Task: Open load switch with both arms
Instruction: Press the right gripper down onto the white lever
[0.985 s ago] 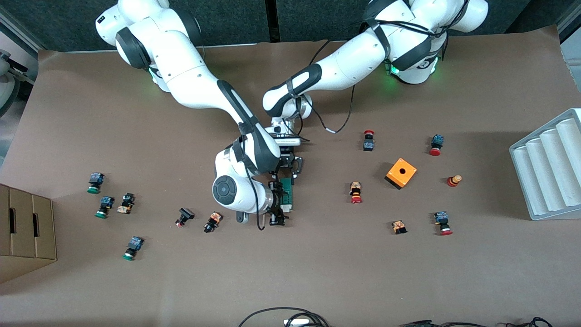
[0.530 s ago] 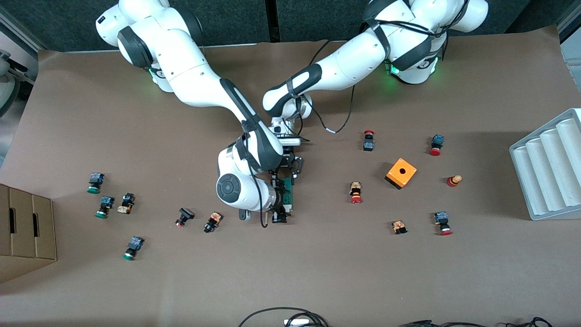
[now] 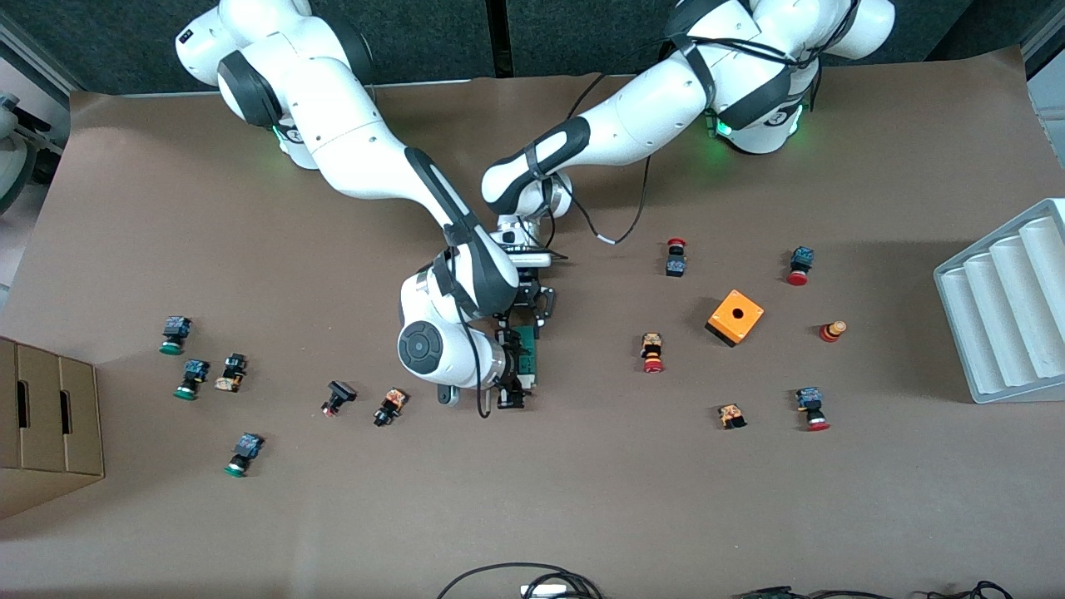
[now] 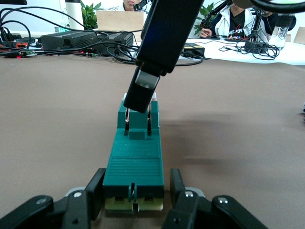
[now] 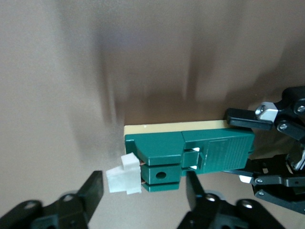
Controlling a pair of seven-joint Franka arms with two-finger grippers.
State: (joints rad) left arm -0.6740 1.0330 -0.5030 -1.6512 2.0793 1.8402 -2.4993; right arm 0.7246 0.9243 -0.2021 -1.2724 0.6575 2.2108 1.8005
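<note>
Load switch (image 4: 134, 160) clamped by left hand (image 4: 136, 202); right hand (image 5: 143, 191) apart, half-hiding it.

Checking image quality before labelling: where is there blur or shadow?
Right wrist view: tabletop streaked with blur, dark shadow beside the sharp load switch. Left wrist view: switch crisp, soft shadow on the table. Front view: sharp, evenly lit; shadow by the orange cube.

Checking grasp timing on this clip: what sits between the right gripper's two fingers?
In the right wrist view, the right gripper's open fingers straddle the load switch's end, with its white sliding piece between them. The left gripper clamps the other end.
</note>
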